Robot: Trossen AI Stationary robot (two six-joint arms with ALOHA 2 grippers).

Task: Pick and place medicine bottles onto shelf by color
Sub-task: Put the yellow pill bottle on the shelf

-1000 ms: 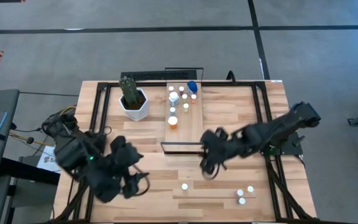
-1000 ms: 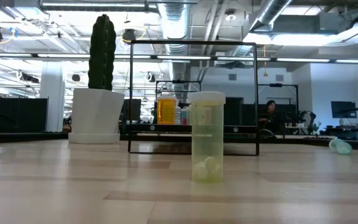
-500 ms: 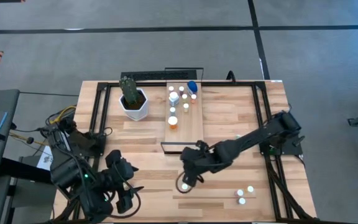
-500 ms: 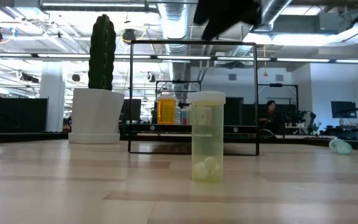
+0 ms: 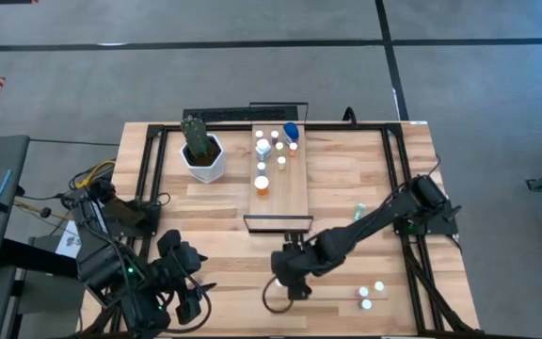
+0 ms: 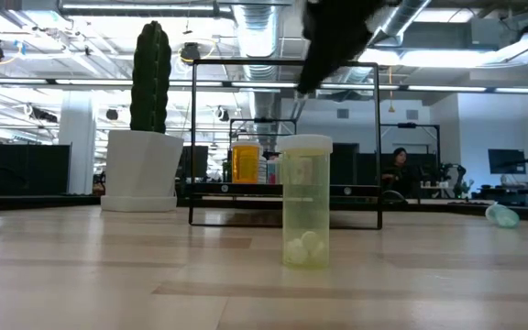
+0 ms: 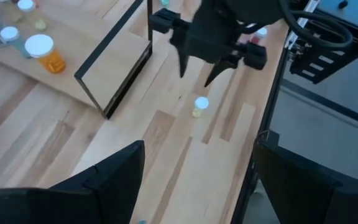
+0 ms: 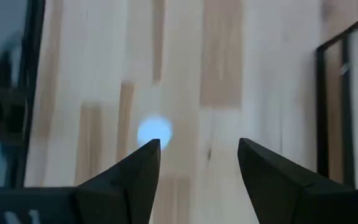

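Two pincers on your bench [image 5: 346,184], and it's the right pincer [image 5: 285,282] doing the work: it hangs with its fingers [image 8: 135,177] spread apart above a pale green medicine bottle [image 6: 306,202] standing upright near the front edge, not touching it. Your left pincer [image 7: 197,180] waits at the front left corner, fingers apart and empty. More white-capped bottles [image 5: 372,294] stand well off to the right. On the shelf [image 5: 285,193] at mid-bench, an orange bottle [image 5: 262,185] and several others [image 5: 269,146] are grouped toward the back, beside the potted cactus [image 5: 200,151].
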